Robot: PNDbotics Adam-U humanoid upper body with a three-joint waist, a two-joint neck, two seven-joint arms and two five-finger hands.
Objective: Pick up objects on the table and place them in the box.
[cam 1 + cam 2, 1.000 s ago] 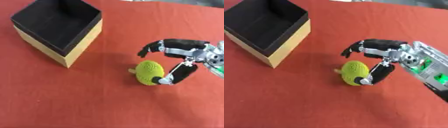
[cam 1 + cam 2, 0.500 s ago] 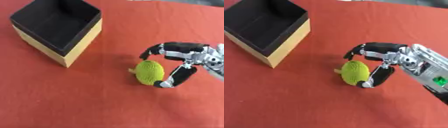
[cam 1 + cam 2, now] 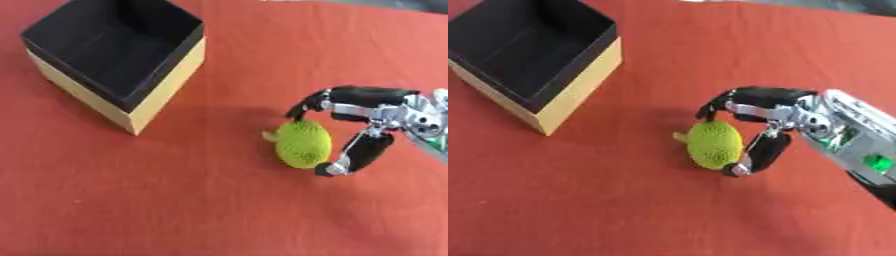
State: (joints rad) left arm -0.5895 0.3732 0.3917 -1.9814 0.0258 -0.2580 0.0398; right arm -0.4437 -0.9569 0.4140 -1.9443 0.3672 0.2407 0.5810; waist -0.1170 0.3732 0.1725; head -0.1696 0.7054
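- Tablecloth [image 3: 175,200], plain red, covers the whole work surface in both eye views
- Box [image 3: 118,60], open at the top, stands at the upper left; its inside is black and its outer walls are tan with a black band along the rim; one corner points toward the lower middle of the view; nothing can be seen lying inside it
- Ball [image 3: 303,143], yellow-green with a knitted or netted look, lies on the cloth to the right of the box and well apart from it; a small pale stub sticks out from its upper left side; what the stub is cannot be told
- Right hand [image 3: 772,122] reaches in from the right edge, black with silver joints; it curls round the ball from the right; the fingers [image 3: 719,106] arch over the top of the ball and their tips come down at its upper edge; the thumb [image 3: 754,155] bends under and its tip sits against the ball's lower right side; so the hand is cupping the ball between fingers and thumb; the ball looks to be resting on the cloth, though its underside is hidden
- Forearm [image 3: 859,150], silver with a small green spot, runs off toward the lower right corner
- Left hand shows in neither view
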